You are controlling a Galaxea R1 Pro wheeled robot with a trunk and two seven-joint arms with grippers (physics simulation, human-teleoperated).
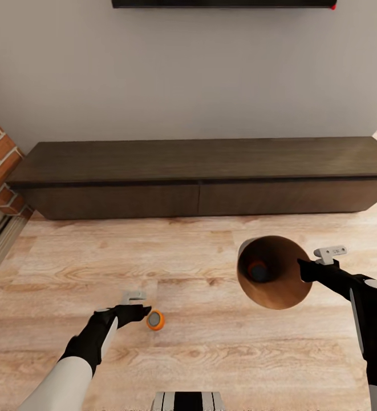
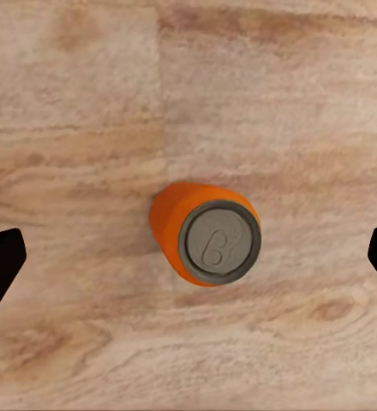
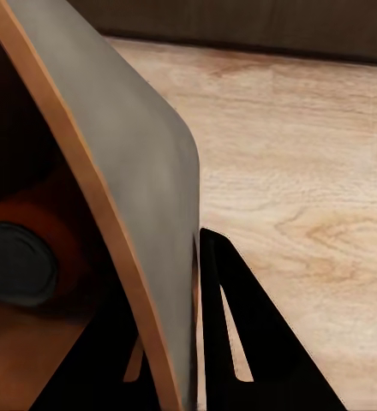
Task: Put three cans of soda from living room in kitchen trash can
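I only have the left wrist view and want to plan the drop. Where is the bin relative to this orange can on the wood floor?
Observer: The matte grey tapered bin with the copper-brown inside is to the robot's right of the orange soda can with the grey top. It is tilted, with its mouth facing the head camera.
Operator: What is holding it?
Observer: The right gripper is clamped on its rim.
Operator: Is anything inside yet?
Observer: Yes, a second orange can with a dark top lies at the bottom.
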